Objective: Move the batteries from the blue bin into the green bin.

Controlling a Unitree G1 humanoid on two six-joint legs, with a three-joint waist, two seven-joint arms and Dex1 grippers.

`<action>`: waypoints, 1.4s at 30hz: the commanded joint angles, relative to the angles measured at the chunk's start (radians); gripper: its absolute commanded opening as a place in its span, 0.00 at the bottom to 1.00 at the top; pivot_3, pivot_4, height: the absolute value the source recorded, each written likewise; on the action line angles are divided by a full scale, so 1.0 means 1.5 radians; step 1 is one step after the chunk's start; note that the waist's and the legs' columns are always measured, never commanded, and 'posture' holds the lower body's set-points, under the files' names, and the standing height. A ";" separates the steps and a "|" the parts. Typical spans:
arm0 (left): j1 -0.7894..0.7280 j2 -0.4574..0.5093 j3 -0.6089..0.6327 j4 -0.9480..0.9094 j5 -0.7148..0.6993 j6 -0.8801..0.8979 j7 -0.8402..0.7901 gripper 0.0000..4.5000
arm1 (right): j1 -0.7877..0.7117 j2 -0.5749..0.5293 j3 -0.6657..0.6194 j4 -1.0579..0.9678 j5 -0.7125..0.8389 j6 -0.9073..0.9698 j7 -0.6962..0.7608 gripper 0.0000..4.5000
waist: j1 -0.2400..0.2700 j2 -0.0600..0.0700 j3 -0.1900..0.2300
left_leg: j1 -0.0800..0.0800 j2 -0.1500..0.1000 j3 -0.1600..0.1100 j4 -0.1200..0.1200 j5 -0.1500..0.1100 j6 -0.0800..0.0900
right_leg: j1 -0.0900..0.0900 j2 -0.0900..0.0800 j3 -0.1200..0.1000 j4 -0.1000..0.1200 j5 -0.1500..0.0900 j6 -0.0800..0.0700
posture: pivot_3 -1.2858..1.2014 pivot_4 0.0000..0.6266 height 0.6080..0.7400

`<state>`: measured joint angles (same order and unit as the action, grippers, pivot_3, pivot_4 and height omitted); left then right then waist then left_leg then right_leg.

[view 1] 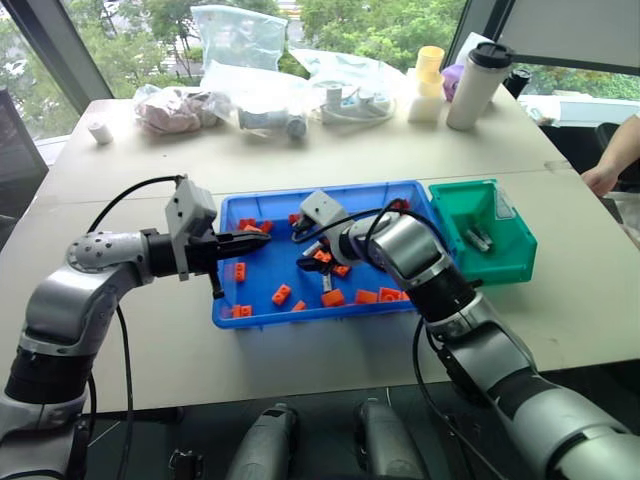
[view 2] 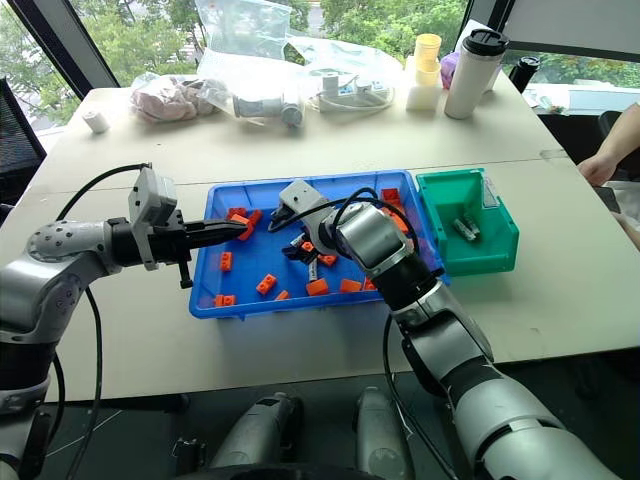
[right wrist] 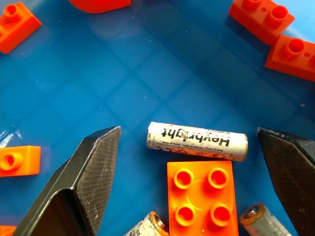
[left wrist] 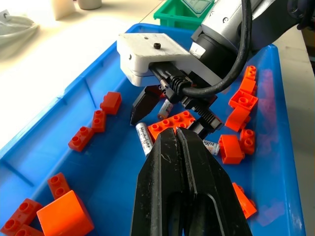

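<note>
Your right hand (right wrist: 187, 162) is spread wide and empty, low inside the blue bin (view 1: 262, 312), with one of the batteries (right wrist: 197, 141) lying flat on the bin floor between its two fingers. The main risk is the eight-stud orange brick (right wrist: 202, 199) lying right alongside that battery: if you close from here, a finger may catch the brick too, and the round cell could roll or squirt out sideways instead of seating in the grip. Two more cells (right wrist: 263, 221) lie just past the brick, so a push that goes too deep could scatter them among the bricks. Your left hand (left wrist: 178, 135) has its fingers pressed together, holding nothing, and points across the bin towards the right hand; keep it out of the way, since the two are near each other and a lift could bump it. The right wrist view shows the printed cell and the brick's closeness plainly, which the head views lose behind the arm. The head views show the green bin (view 1: 520, 265), touching the blue bin's right end on the tabletop (view 1: 330, 150), with grey cells already lying in it.
</note>
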<state>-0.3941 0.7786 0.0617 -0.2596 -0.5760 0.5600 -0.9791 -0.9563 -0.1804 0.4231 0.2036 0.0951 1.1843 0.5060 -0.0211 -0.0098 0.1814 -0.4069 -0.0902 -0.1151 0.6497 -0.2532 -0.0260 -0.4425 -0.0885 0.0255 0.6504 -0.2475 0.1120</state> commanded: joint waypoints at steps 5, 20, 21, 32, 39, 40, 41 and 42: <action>-0.002 -0.002 0.010 -0.023 0.005 -0.014 0.005 0.00 | -0.013 0.010 0.007 -0.008 -0.013 0.011 -0.011 0.81 | 0.000 0.000 0.000 | 0.000 0.000 0.000 0.000 0.000 0.000 | 0.000 0.000 0.000 0.000 0.000 0.000 | 0.52 0.24 1.00; -0.015 -0.012 0.000 -0.021 0.013 -0.013 0.005 0.00 | -0.046 -0.108 -0.038 -0.178 -0.011 0.004 0.014 0.49 | 0.002 0.000 0.000 | -0.001 0.000 0.000 0.000 0.000 0.000 | 0.000 0.000 0.000 0.000 0.000 0.000 | 0.52 0.24 1.00; -0.015 -0.013 0.001 -0.021 0.013 -0.013 0.005 0.00 | -0.044 -0.127 -0.055 -0.199 -0.006 0.001 0.018 0.49 | 0.003 0.000 0.000 | -0.001 0.000 0.000 0.000 0.000 0.000 | 0.000 0.000 0.000 0.000 0.000 0.000 | 0.52 0.24 1.00; -0.043 -0.036 -0.030 0.009 0.024 -0.025 -0.019 0.00 | 0.096 -0.484 -0.267 -0.360 0.021 0.106 0.063 0.49 | 0.004 0.000 0.000 | -0.001 -0.001 0.000 0.000 -0.003 0.005 | 0.000 -0.001 0.000 -0.001 0.000 0.000 | 0.52 0.24 1.00; -0.084 -0.055 -0.056 0.058 0.044 -0.048 -0.046 0.00 | 0.222 -0.543 -0.305 -0.388 0.051 0.080 0.088 0.49 | 0.005 0.000 0.000 | 0.000 0.001 0.002 0.000 -0.003 0.005 | 0.001 0.000 0.000 -0.001 0.000 0.000 | 0.52 0.24 1.00; -0.087 -0.056 -0.057 0.062 0.045 -0.050 -0.049 0.00 | 0.227 -0.540 -0.312 -0.386 0.056 0.079 0.089 0.49 | 0.005 0.000 0.000 | 0.000 0.001 0.002 0.000 -0.003 0.005 | 0.001 0.000 0.000 -0.001 0.000 0.000 | 0.52 0.24 1.00; -0.088 -0.057 -0.057 0.065 0.047 -0.051 -0.051 0.00 | 0.230 -0.537 -0.318 -0.384 0.060 0.079 0.086 0.72 | 0.005 0.000 0.000 | 0.000 0.000 0.002 0.000 -0.003 0.005 | 0.001 0.000 0.000 -0.001 0.000 0.000 | 0.52 0.24 1.00; -0.089 -0.057 -0.057 0.067 0.048 -0.052 -0.053 0.00 | 0.233 -0.536 -0.322 -0.382 0.062 0.077 0.084 0.78 | 0.005 0.000 0.000 | 0.000 0.000 0.002 0.000 -0.003 0.005 | 0.001 0.000 0.000 -0.001 0.000 0.000 | 0.52 0.24 1.00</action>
<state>-0.5088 0.6938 -0.0266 -0.1491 -0.5078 0.5052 -1.0465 -0.5945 -0.9772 -0.0020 -0.3459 0.1815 1.3196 0.6360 -0.0129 -0.0096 0.1815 -0.4072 -0.0898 -0.1122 0.6502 -0.2573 -0.0188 -0.4416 -0.0889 0.0261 0.6493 -0.2474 0.1121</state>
